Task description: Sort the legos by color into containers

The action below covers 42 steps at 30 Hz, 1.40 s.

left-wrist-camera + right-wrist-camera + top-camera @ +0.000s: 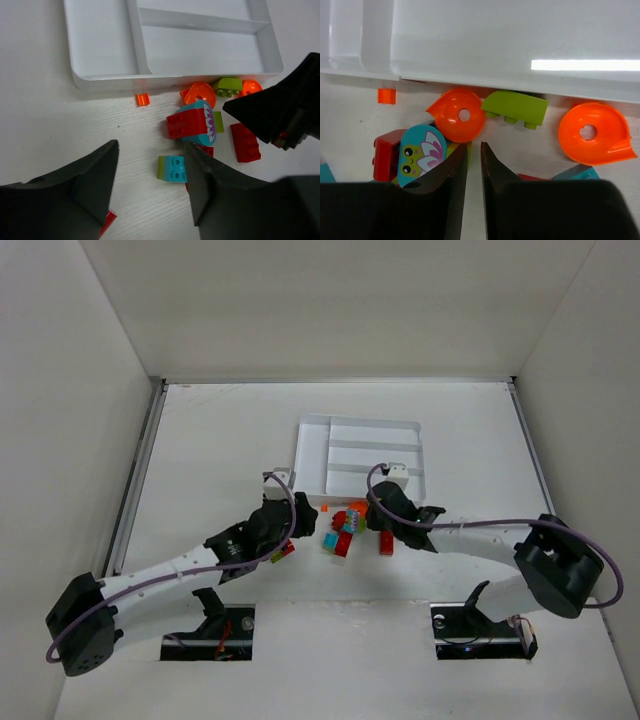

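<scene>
Two grippers hang over the legos [345,523] heaped just beside the white tray [314,455]; left gripper [150,147] gapes wide, holding nothing; right gripper [474,150] nearly closed on nothing, tips by an orange round piece [457,115].

- A white desk [220,440] with a faint wood grain is spanning the whole scene
- A plain white back wall [340,300], left wall [60,420] and right wall [590,370] are boxing it in
- A grey metal rail [137,475] is running along the desk's left edge
- Even light is casting only soft shadows
</scene>
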Each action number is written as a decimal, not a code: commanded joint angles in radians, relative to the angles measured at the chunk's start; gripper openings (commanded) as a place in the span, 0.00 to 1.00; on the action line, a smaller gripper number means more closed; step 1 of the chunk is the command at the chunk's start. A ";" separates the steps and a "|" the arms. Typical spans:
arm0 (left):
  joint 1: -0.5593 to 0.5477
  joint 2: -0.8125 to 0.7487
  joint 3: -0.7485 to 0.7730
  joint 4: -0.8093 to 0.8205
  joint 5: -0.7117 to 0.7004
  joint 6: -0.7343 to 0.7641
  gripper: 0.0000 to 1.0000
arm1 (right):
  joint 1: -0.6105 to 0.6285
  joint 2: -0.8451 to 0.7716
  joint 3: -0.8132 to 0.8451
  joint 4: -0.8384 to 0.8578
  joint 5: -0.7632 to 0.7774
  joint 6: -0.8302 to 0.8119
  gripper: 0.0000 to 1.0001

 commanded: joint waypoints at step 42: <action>0.028 0.452 0.159 0.231 0.144 0.006 0.28 | -0.011 0.157 -0.017 0.304 -0.006 0.110 0.48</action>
